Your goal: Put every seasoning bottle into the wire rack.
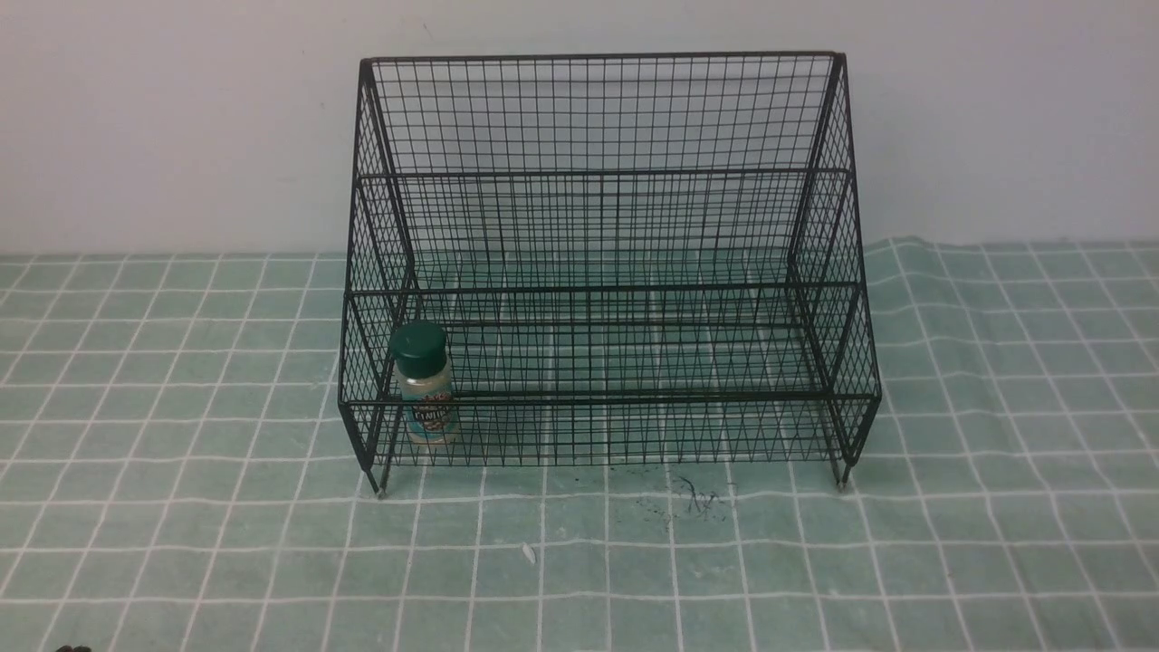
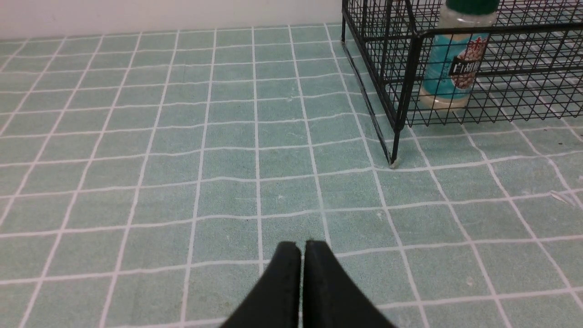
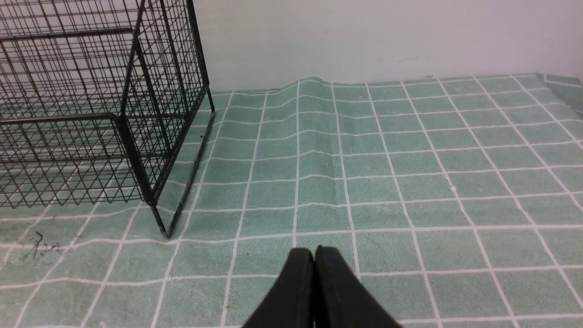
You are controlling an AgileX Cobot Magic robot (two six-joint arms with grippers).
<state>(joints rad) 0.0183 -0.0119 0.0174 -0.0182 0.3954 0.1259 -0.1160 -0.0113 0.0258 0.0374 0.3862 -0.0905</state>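
Green grid-checked cloth (image 1: 181, 543) covers the table under a plain pale wall (image 1: 136, 118) — wire rack (image 1: 598, 226) stands on it, seasoning bottle (image 1: 422, 384) upright in the lowest tier at the rack's left front corner. Left gripper (image 2: 301, 248) and right gripper (image 3: 314, 253) both hang over bare cloth, jaws pressed together, holding nothing — well apart from the bottle.

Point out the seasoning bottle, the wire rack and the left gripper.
seasoning bottle (image 1: 426, 398): front view, on its label.
wire rack (image 1: 598, 172): front view, on a tier's front rail.
left gripper (image 2: 302, 255): left wrist view, between closed fingertips.
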